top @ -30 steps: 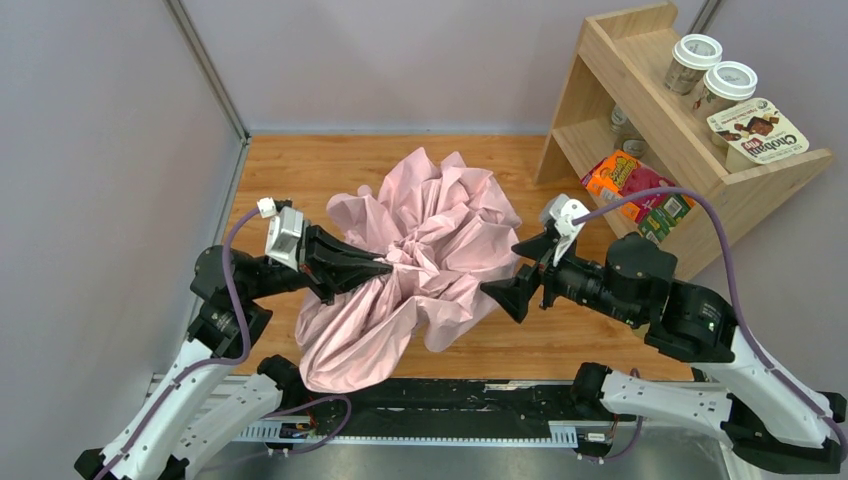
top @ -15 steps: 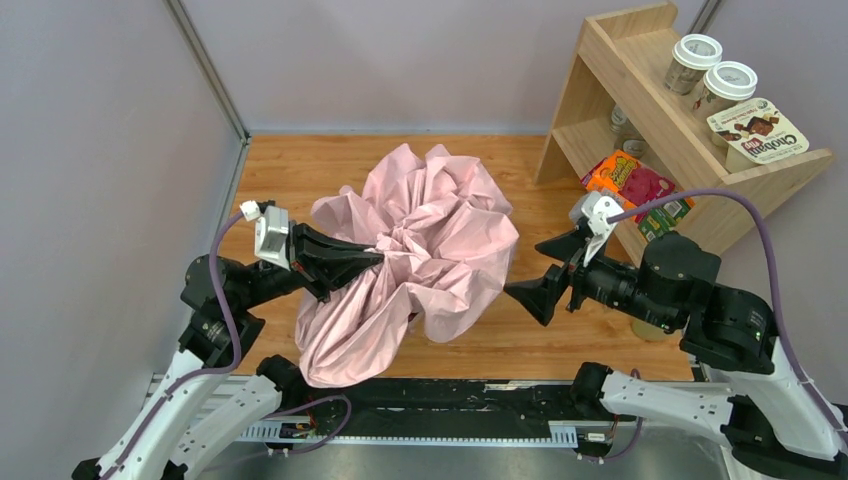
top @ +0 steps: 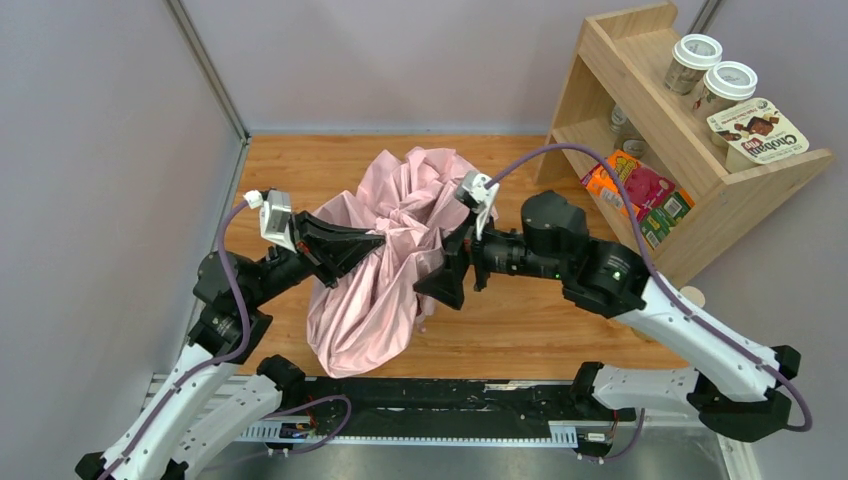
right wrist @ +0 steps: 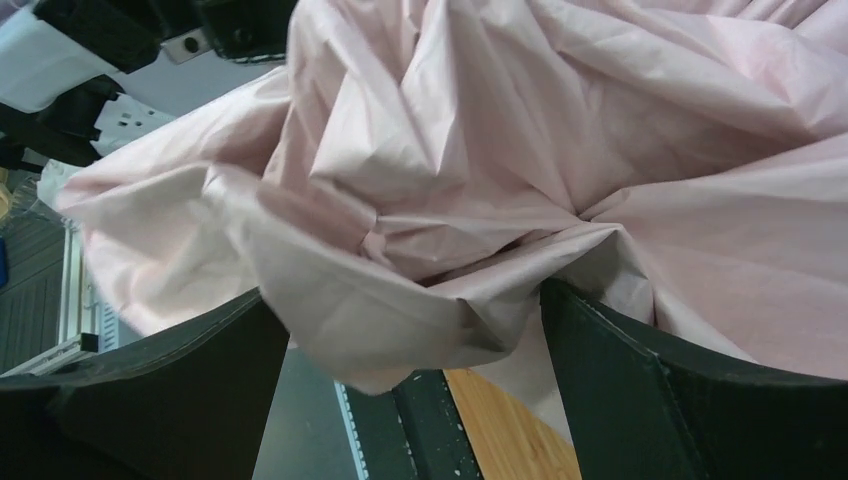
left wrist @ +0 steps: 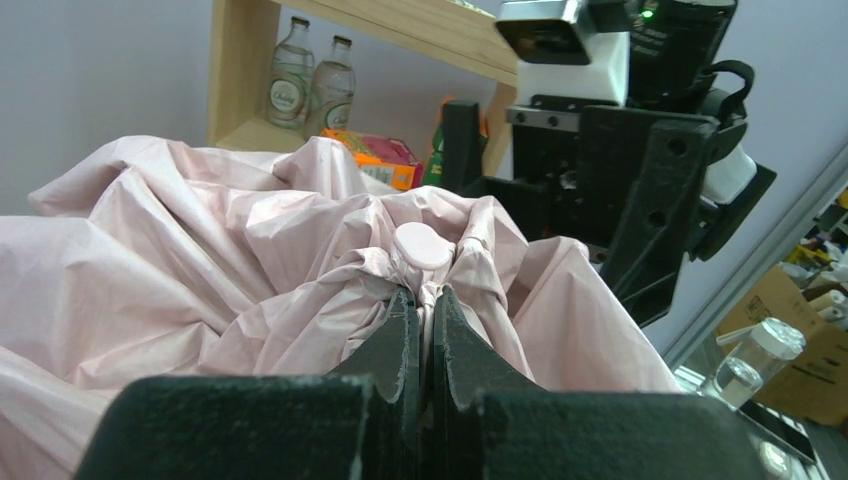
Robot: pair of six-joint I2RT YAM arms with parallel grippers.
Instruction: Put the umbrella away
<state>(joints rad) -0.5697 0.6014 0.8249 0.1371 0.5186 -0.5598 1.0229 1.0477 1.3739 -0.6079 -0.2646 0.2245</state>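
The umbrella (top: 398, 190) is a crumpled bundle of pale pink fabric in the middle of the wooden table, and its lower folds hang toward the near edge. My left gripper (top: 378, 241) is shut on gathered fabric at the bundle's left. In the left wrist view the left gripper (left wrist: 427, 296) pinches the cloth just below a small round pink cap (left wrist: 424, 246). My right gripper (top: 441, 278) is open against the umbrella's right side. In the right wrist view the right gripper (right wrist: 404, 300) has its jaws wide apart, and a loose fold of the umbrella (right wrist: 480, 150) droops between them. No handle shows.
A wooden shelf (top: 640, 100) stands at the back right with lidded cups (top: 697, 55), a yogurt tub (top: 757, 133) and snack packets (top: 630, 180). Bottles (left wrist: 290, 80) stand on its lower level. A grey wall panel runs along the left, and a black rail (top: 450, 400) along the near edge.
The right arm swung left from beside the umbrella until its open jaws straddle the fabric. The umbrella bundle has drawn in and shifted slightly left. The left gripper keeps its grip.
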